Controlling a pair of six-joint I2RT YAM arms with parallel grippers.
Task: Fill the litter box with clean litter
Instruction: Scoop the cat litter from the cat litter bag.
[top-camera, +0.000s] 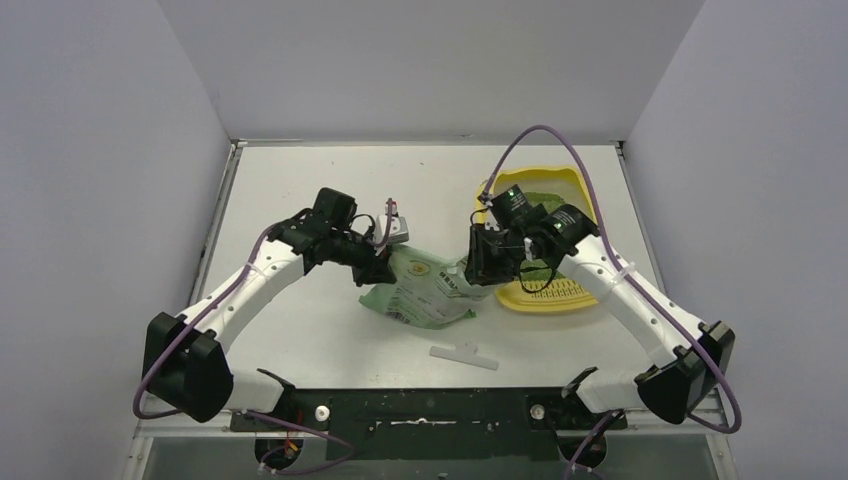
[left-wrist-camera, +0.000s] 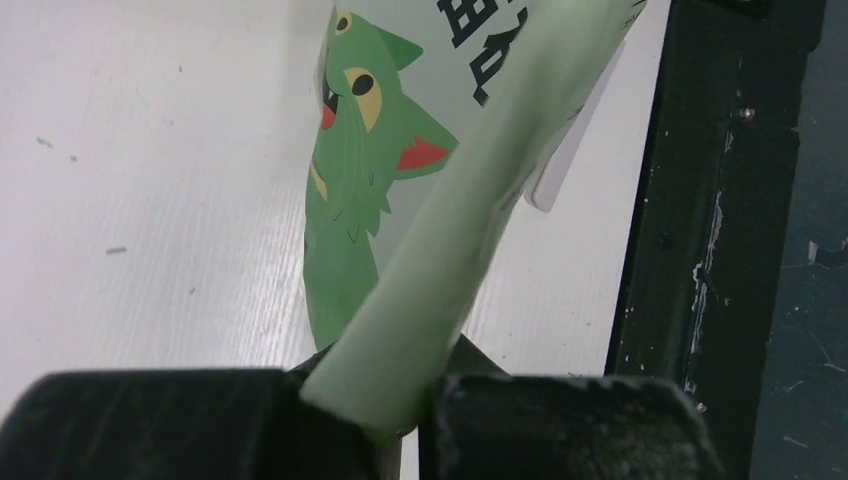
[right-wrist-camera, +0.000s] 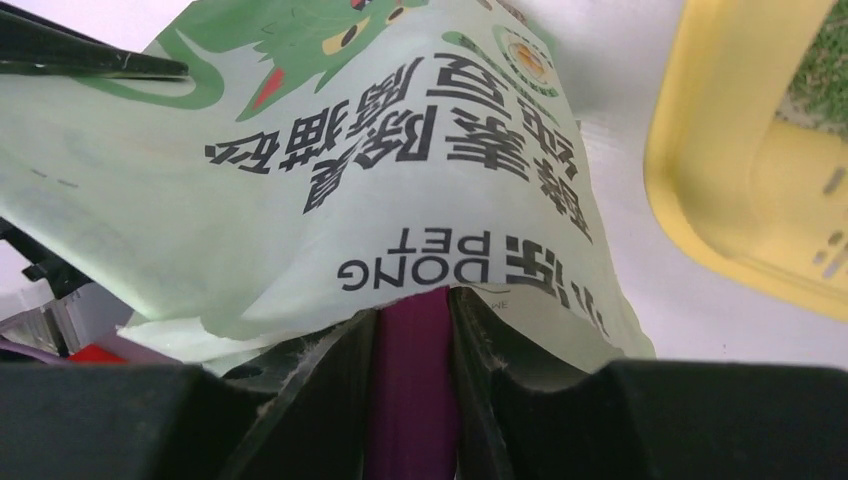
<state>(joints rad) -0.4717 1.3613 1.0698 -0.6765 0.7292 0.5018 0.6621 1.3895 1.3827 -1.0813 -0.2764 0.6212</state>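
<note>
Two hands on one bag (top-camera: 425, 290), which is held up off the worktop (top-camera: 300, 200) between them.

Left hand (left-wrist-camera: 400, 400): fingers clamped on a folded edge of the light-green bag. The fold runs up and away from the fingertips; the printed cat face sits just left of it.

Right hand (right-wrist-camera: 412, 340): fingers closed on a magenta part (right-wrist-camera: 410, 400), only a strip of it showing between them. The bag's printed end drapes over the fingertips and hides the rest of that part. Cannot tell whether the bag film itself is pinched.

Litter box (top-camera: 560, 295): yellow tray just beside the right hand, on its outer side, partly under that arm. From the right wrist its rim shows ahead and to the right of the fingers, apart from the bag.

Clean litter (top-camera: 545, 200): green granules in the box, in the part beyond the right hand; the grille end looks bare.

White clip (top-camera: 464, 354): loose on the worktop, near its front edge.
</note>
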